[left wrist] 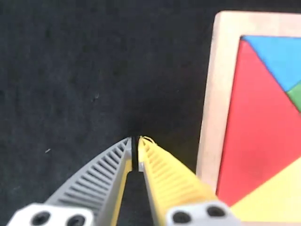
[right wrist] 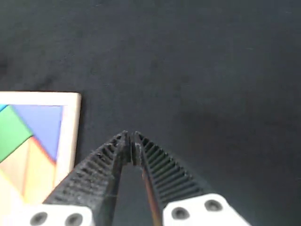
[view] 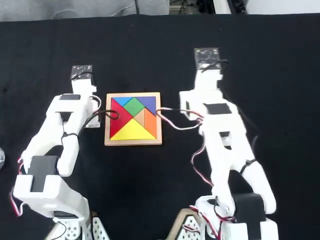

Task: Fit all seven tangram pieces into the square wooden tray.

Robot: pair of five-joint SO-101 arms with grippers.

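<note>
Left claw [left wrist: 136,141]: pinched closed, empty; tray [view: 133,143] at its 3 o'clock.
Right claw [right wrist: 130,136]: closed, empty; tray at 9 o'clock.
Next move: I judge none needed.

Left gripper [left wrist: 135,153] closed, empty, over black cloth [left wrist: 94,70] beside wooden tray [left wrist: 214,94]; red piece [left wrist: 249,127] inside.

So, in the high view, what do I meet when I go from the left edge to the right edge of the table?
The left arm → square wooden tray, holding the tangram pieces → right arm.
</note>
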